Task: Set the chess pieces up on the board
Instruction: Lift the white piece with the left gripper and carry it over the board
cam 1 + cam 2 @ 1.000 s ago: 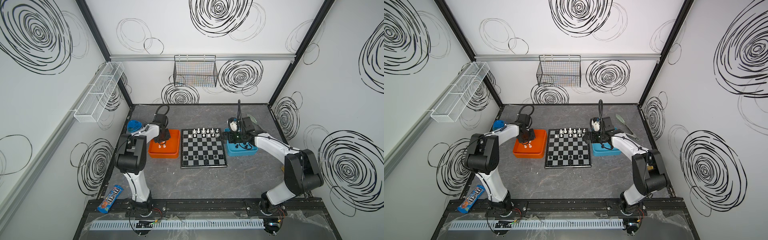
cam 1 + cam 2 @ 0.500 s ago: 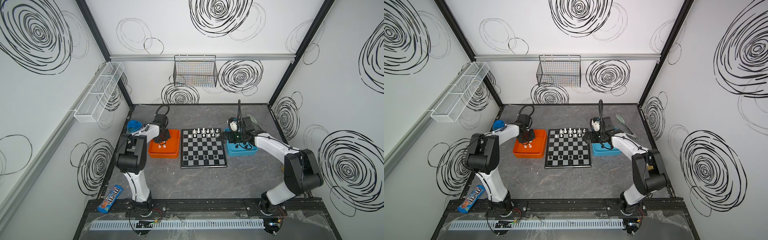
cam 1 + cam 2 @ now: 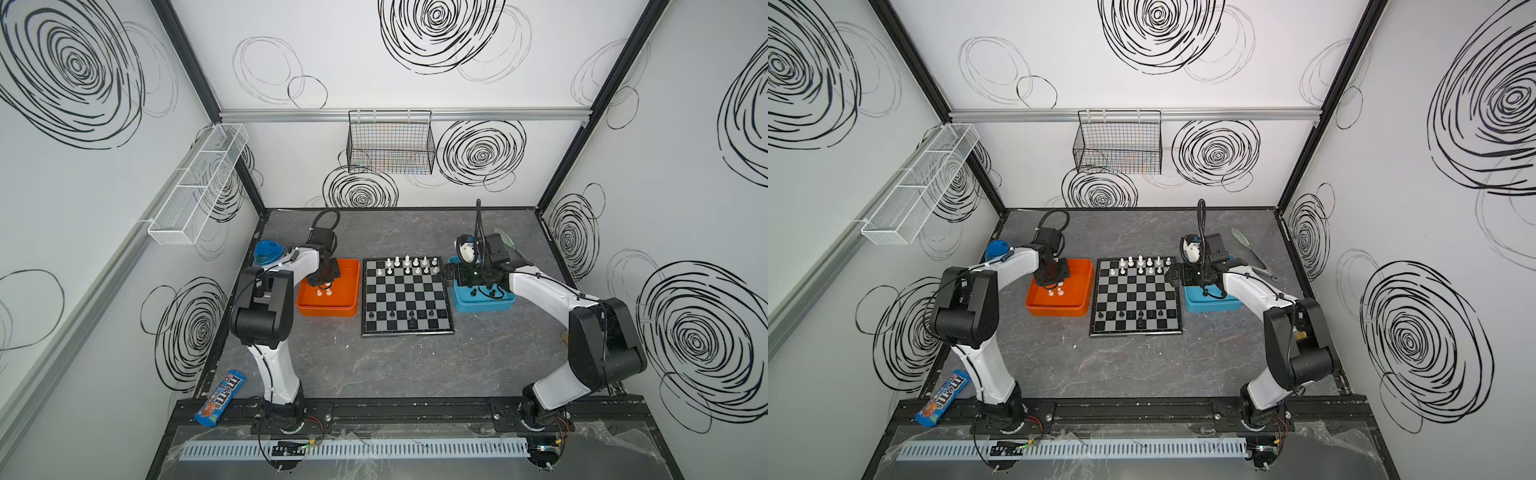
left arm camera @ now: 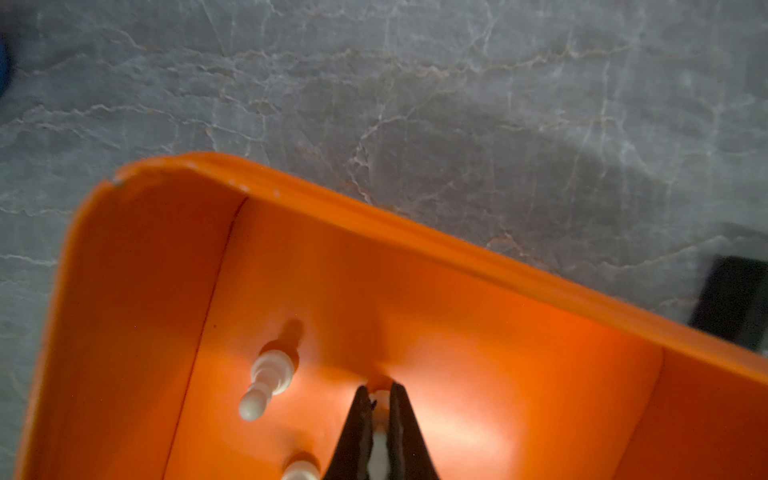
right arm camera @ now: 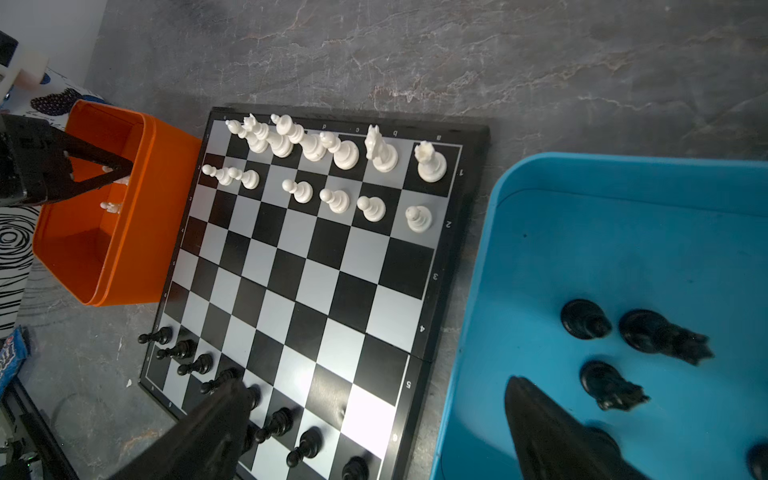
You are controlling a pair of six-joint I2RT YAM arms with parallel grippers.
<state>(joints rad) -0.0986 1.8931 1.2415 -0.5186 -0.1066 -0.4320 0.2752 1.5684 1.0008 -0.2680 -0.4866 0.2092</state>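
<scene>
Pinching a white chess piece in narrow jaws, the left hand sits low inside the orange tray. Two spare white pieces stand beside it. Right hand spread wide, empty, straddling the edge of the board and the blue tray, which holds black pieces. The board lies on the desk between the trays.

Glossy smooth plastic: orange tray; matt stone-look tabletop; board sqs shiny
</scene>
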